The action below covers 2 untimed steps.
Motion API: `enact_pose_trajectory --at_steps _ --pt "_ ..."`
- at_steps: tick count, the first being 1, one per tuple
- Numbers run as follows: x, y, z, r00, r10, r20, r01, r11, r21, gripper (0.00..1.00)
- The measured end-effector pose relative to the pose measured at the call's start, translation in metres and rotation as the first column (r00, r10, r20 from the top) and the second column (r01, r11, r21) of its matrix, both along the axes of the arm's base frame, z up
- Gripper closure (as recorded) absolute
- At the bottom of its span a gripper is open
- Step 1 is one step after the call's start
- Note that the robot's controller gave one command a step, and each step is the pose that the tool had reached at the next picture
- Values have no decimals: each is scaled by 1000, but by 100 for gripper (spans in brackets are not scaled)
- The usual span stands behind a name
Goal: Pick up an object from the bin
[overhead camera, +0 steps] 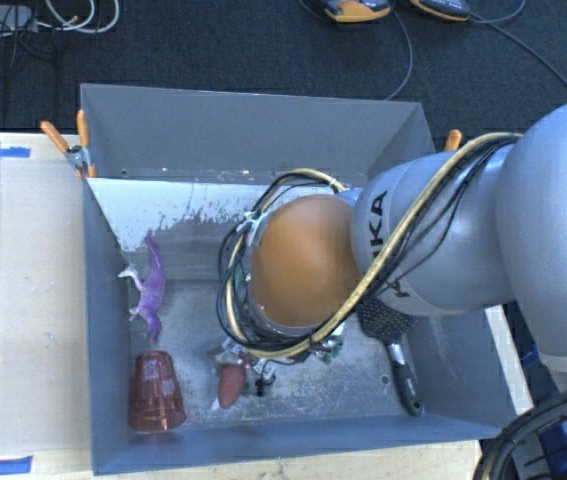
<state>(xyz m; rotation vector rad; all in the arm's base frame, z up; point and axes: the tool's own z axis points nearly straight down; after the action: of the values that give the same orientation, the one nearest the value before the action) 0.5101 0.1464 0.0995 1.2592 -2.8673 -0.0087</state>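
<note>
Orange wrist cover (303, 258) on the arm (463, 228): topmost thing you see, w/ cables (231, 298) looped round it. It sits over the middle of the bin (253, 128).

Item 1, gripper (250, 366): pokes out under the cover's lower-left edge, low over the bin floor. Open or closed: can't tell, the cover hides most of it.

Item 2, red-brown lump (229, 388): small, oblong, on the floor nr the front wall, centre-left. It lies just beside the gripper, at its lower left. Touching or not: can't tell. It's the nearest obj. to the tool, so treat it as the likely pick (judgement only).

Item 3, red cup (155, 393): see-through, ribbed, lying in the front-left corner. Near the lump but apart from it.

Item 4, purple dinosaur (148, 288): toy, along the left wall, behind the cup. Well apart from the gripper.

Item 5, black brush (395, 343): right side, bristle head partly under the arm, handle pointing to the front-right corner.

Status for you: the arm is down in the bin, so the approach looks about done. Nothing is seen gripped, and every obj. lies on the floor. Left to do, by my reading: close on one obj., check the hold, lift it clear of the walls. Watch the lump: it's small and close to the front wall, so it may slip out.
</note>
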Motion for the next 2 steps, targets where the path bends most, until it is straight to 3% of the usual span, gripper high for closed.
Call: enact_pose_trajectory --at_steps 2 --pt "0 0 20 1000 -2 -1 2 1000 0 100"
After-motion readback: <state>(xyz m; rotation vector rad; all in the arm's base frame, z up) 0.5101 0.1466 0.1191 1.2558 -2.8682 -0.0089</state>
